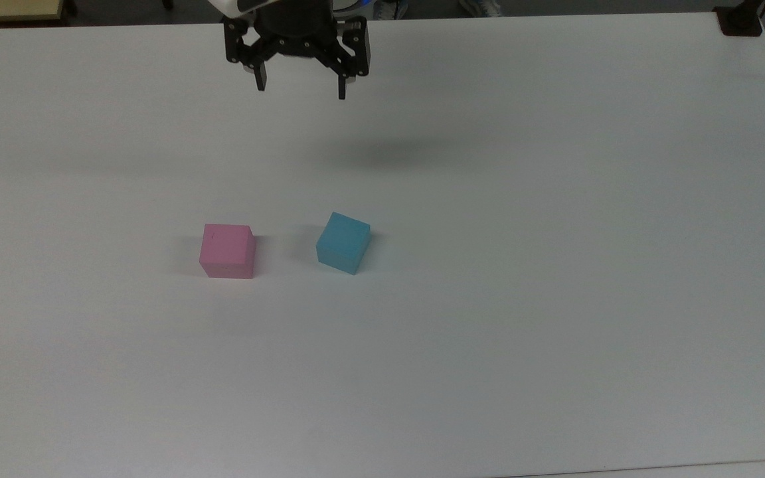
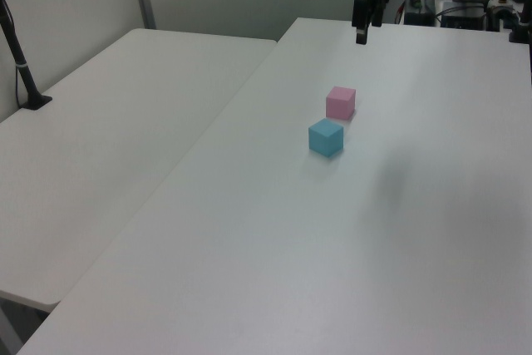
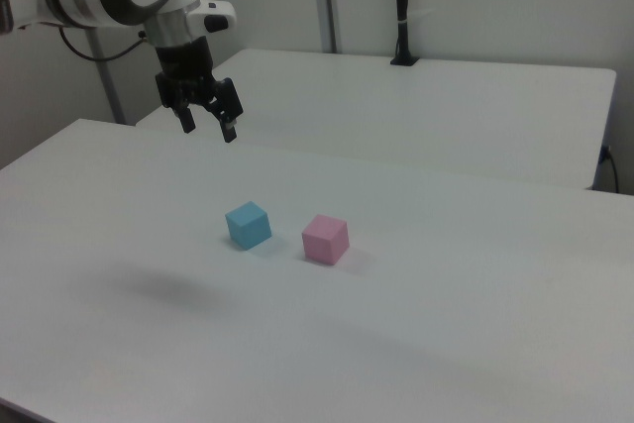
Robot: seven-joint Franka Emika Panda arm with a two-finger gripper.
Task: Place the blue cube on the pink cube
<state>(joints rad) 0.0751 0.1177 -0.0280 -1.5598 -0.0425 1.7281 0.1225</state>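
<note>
White table, blue cube beside pink cube

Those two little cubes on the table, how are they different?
The blue cube is cyan; the pink cube is pale pink. In the top view, the blue cube sits turned at an angle, while the pink cube lies nearly square to the table edges. Both look alike in size and rest apart.

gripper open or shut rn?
Open. In the top view the gripper has a wide gap between its fingertips with nothing in it, and it hangs above the table, away from the blue cube.
</note>
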